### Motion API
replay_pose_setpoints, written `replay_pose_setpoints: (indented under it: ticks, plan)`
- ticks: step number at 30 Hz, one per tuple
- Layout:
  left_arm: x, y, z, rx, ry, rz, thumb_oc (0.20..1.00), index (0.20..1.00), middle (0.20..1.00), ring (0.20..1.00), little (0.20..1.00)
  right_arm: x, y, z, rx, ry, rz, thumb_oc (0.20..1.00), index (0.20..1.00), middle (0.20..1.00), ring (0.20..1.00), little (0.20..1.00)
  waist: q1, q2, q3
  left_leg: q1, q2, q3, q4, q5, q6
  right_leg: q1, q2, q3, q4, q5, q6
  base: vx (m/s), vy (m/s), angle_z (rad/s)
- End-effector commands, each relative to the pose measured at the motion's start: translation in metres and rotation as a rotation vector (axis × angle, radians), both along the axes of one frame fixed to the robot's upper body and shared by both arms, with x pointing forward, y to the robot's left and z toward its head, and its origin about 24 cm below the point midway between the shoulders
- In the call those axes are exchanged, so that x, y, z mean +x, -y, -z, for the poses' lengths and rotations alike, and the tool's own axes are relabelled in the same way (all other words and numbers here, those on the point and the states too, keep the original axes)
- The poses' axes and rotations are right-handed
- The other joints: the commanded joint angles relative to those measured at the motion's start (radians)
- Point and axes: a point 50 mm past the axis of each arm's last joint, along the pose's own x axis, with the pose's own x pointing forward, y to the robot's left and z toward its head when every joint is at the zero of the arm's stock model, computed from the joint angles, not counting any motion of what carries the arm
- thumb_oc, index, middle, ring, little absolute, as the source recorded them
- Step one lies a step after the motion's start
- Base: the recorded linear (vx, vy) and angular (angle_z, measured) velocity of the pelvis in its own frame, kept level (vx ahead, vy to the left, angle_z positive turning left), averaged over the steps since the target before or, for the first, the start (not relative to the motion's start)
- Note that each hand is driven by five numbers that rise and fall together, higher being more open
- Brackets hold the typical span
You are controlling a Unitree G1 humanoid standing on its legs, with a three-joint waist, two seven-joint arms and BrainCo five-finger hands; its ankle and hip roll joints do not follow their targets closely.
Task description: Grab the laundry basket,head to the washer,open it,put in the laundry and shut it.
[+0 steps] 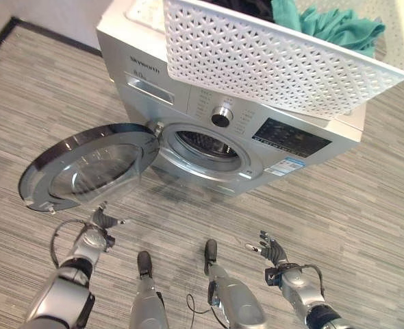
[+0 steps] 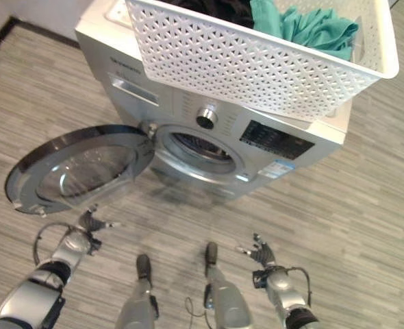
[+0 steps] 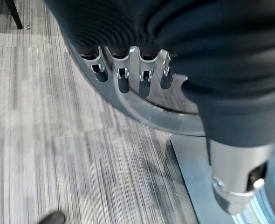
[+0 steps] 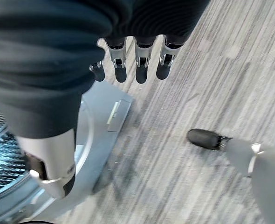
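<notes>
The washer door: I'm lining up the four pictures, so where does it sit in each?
Left eye view: the washer door hangs open, at the picture's left.
Right eye view: it lies open at the left again.
Left wrist view: its grey rim curves past the left hand.
Right wrist view: not in it.
Shared landmark: the drum opening.

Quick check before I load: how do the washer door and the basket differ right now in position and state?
The door hangs low, swung wide open to the robot's left; the basket sits high on top of the washer. The door is a round, dark-rimmed glass disc; the basket is a white perforated box. The door holds nothing; the basket holds teal and dark clothes. Neither is touched by the left hand or right hand.
</notes>
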Motion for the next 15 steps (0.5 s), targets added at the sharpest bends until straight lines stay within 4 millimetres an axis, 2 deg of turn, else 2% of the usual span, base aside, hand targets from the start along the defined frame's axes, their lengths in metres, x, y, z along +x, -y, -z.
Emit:
replay_pose_setpoints:
  ticks: [1,6,8,9,10,12,15]
  plan:
    - [-0.049,0.009,0.039,-0.077,-0.139,-0.063,1.0,1.0,1.0,1.0,1.0,-0.022,0.025,0.011,-0.044,-0.073,0.074,1.0,1.0,1.0,1.0,1.0,0.026,0.006,-0.12,0.006,-0.038,0.008,0.008,-0.081,0.047,0.026,-0.039,0.004,0.009,-0.113,0.05,0.11,0.016,0.02]
    - [-0.132,0.022,0.081,-0.205,-0.358,-0.27,1.0,1.0,1.0,1.0,1.0,-0.041,0.034,0.025,-0.02,-0.155,0.177,1.0,1.0,1.0,1.0,1.0,0.065,0.03,-0.174,0.099,-0.059,0.005,0.008,-0.103,0.059,0.115,-0.054,-0.007,0.009,-0.134,0.046,0.1,-0.002,0.02]
    - [-0.162,0.026,0.091,-0.224,-0.448,-0.344,1.0,1.0,1.0,1.0,1.0,-0.05,0.035,0.032,-0.003,-0.194,0.217,1.0,1.0,1.0,1.0,1.0,0.076,0.033,-0.198,0.122,-0.067,-0.003,0.008,-0.11,0.062,0.144,-0.062,-0.018,0.009,-0.14,0.046,0.07,-0.019,0.08]
    - [-0.162,0.026,0.091,-0.224,-0.448,-0.344,1.0,1.0,1.0,1.0,1.0,-0.05,0.035,0.032,-0.003,-0.194,0.217,1.0,1.0,1.0,1.0,1.0,0.076,0.033,-0.198,0.122,-0.067,-0.003,0.008,-0.11,0.062,0.144,-0.062,-0.018,0.009,-0.14,0.046,0.09,-0.016,0.17]
    - [-0.187,0.032,0.098,-0.243,-0.523,-0.385,1.0,1.0,1.0,1.0,1.0,-0.061,0.034,0.038,0.013,-0.236,0.244,1.0,1.0,1.0,1.0,1.0,0.086,0.037,-0.226,0.142,-0.074,-0.015,0.008,-0.117,0.064,0.173,-0.069,-0.031,0.009,-0.147,0.045,0.08,-0.015,0.17]
    - [-0.199,0.035,0.1,-0.246,-0.561,-0.377,1.0,1.0,1.0,1.0,1.0,-0.071,0.035,0.044,0.02,-0.282,0.272,1.0,1.0,1.0,1.0,1.0,0.093,0.042,-0.245,0.154,-0.079,-0.026,0.008,-0.121,0.065,0.196,-0.075,-0.051,0.009,-0.154,0.045,0.08,-0.019,0.2]
    - [-0.195,0.037,0.1,-0.249,-0.545,-0.342,1.0,1.0,1.0,1.0,1.0,-0.082,0.034,0.05,0.021,-0.331,0.289,1.0,1.0,1.0,1.0,1.0,0.102,0.046,-0.263,0.159,-0.083,-0.051,0.008,-0.123,0.061,0.222,-0.083,-0.085,0.009,-0.161,0.045,0.02,-0.017,0.4]
